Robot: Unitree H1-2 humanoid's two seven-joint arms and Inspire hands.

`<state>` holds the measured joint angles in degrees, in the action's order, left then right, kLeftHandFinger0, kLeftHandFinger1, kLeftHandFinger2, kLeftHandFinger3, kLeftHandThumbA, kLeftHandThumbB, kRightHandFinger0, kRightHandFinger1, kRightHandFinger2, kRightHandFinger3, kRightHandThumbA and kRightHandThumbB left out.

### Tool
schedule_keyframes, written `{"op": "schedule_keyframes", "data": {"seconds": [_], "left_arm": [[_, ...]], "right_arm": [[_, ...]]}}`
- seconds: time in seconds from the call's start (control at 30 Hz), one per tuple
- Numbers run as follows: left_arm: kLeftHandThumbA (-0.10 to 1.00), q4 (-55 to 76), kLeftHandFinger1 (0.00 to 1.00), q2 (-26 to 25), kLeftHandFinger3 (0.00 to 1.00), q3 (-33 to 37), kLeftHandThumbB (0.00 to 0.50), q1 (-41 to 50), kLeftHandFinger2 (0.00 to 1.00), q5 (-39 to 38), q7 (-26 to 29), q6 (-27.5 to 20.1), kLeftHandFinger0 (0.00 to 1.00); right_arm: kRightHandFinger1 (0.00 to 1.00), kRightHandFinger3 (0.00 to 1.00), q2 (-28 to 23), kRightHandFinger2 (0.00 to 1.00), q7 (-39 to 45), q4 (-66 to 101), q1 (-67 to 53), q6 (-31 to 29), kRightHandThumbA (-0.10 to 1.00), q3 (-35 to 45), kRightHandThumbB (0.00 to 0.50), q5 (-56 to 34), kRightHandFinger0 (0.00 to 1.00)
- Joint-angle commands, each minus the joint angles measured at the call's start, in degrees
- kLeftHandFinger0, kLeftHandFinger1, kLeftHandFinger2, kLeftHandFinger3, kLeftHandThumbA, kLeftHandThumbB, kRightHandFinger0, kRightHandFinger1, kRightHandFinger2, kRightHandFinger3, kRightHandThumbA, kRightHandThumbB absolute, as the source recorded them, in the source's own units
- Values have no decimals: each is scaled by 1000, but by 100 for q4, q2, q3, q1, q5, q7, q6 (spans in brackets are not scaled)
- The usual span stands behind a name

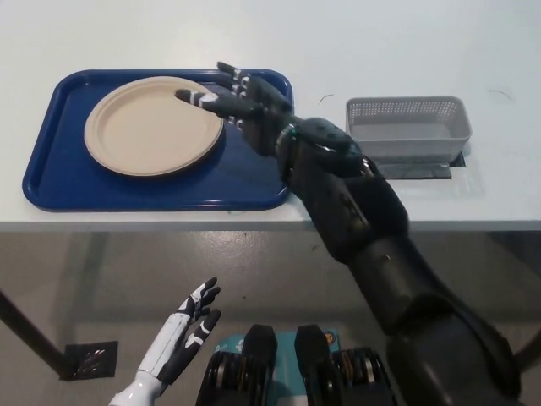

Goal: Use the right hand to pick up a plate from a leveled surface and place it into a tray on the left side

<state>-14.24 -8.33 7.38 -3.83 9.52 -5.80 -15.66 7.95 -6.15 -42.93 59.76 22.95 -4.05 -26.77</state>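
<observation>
A beige round plate (152,125) lies flat in the blue tray (68,182) on the left part of the white table. My black right hand (232,96) hovers open over the tray's right part, fingers spread, with its fingertips above the plate's right rim and nothing held. My white left hand (188,326) rests open below the table edge at the lower left.
A grey mesh basket (407,125) stands on the table to the right of the tray, on a dark mat. The table's front edge (169,224) runs across the middle of the picture, with grey floor below it.
</observation>
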Motion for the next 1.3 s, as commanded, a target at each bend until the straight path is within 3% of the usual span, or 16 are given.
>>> {"op": "schedule_keyframes", "data": {"seconds": [0.0, 0.07, 0.27, 0.4, 0.47, 0.53, 0.6, 0.7, 0.77, 0.83, 0.9, 0.93, 1.03, 1.13, 1.23, 1.27], "left_arm": [[949, -5, 1000, -69, 1000, 15, 356, -196, 1000, -44, -70, -178, 1000], [945, -30, 1000, -77, 1000, 1, 354, -172, 1000, -83, -81, -215, 1000], [939, 7, 1000, -72, 1000, -14, 340, -78, 1000, -77, -48, -233, 1000], [938, 16, 1000, -73, 1000, -58, 353, -85, 1000, -118, -41, -145, 1000], [942, -48, 1000, -80, 1000, -63, 341, -116, 1000, -94, -14, -211, 1000], [948, -120, 1000, -85, 1000, -62, 343, -117, 1000, -76, 4, -267, 1000], [939, -164, 1000, -78, 1000, -57, 345, -95, 1000, -94, -5, -290, 1000], [939, -189, 1000, -53, 1000, -36, 348, -36, 1000, -69, 11, -301, 1000], [943, -180, 1000, -41, 1000, -31, 362, -21, 1000, -58, 21, -297, 1000], [955, -222, 1000, -15, 1000, 0, 351, 4, 1000, 9, 69, -389, 1000], [948, -223, 1000, 4, 1000, -5, 339, 0, 1000, -56, 37, -391, 1000], [949, -226, 1000, 14, 1000, 3, 338, -9, 1000, -25, 55, -389, 1000], [955, -233, 1000, 37, 1000, -20, 338, -93, 1000, -35, 75, -344, 1000], [959, -327, 1000, 53, 1000, -57, 339, -171, 1000, -71, 111, -441, 1000], [960, -364, 1000, 59, 1000, -80, 334, -213, 1000, -100, 122, -487, 1000], [972, -329, 1000, 60, 1000, -96, 336, -204, 1000, -70, 163, -484, 1000]], "right_arm": [[1000, 1000, -1589, 1000, -612, 3952, -651, 397, 967, -1135, 478, -1590, 1000], [1000, 1000, -2053, 1000, -1160, 4859, -848, 397, 908, -1235, 458, -2173, 1000], [1000, 1000, -3276, 1000, -1712, 7191, -1566, 397, 984, -880, 437, -3053, 1000], [1000, 1000, -3533, 1000, -1548, 8867, -2072, 397, 1000, -279, 436, -2336, 1000], [1000, 1000, -3428, 1000, -1048, 9663, -2367, 397, 1000, 83, 369, -1412, 1000], [1000, 1000, -3229, 1000, -298, 9736, -2758, -228, 1000, 313, 354, -758, 1000], [1000, 1000, -3364, 1000, 54, 9736, -3228, -1380, 1000, 169, 378, -683, 1000], [1000, 1000, -3221, 1000, 267, 9736, -3701, -2311, 1000, -22, 389, -344, 1000], [1000, 1000, -2980, 1000, 376, 9736, -4170, -3077, 1000, -282, 467, 134, 1000], [1000, 1000, -2165, 1000, 616, 9736, -5113, -4016, 1000, -611, 451, 1447, 1000], [1000, 1000, -2015, 1000, 966, 9736, -6044, -4558, 1000, -545, 381, 2115, 1000], [1000, 1000, -2075, 1000, 1049, 9736, -6314, -4681, 1000, -575, 352, 2088, 1000], [1000, 1000, -1798, 1000, 1115, 9736, -6788, -4787, 1000, -713, 420, 2316, 1000], [1000, 1000, -1661, 1000, 1027, 9736, -7595, -4697, 1000, -787, 304, 2402, 1000], [1000, 1000, -1599, 1000, 854, 9646, -7691, -4250, 1000, -708, 265, 2338, 1000], [1000, 1000, -1604, 1000, 641, 8895, -7718, -4540, 1000, -532, 321, 2431, 1000]]}}
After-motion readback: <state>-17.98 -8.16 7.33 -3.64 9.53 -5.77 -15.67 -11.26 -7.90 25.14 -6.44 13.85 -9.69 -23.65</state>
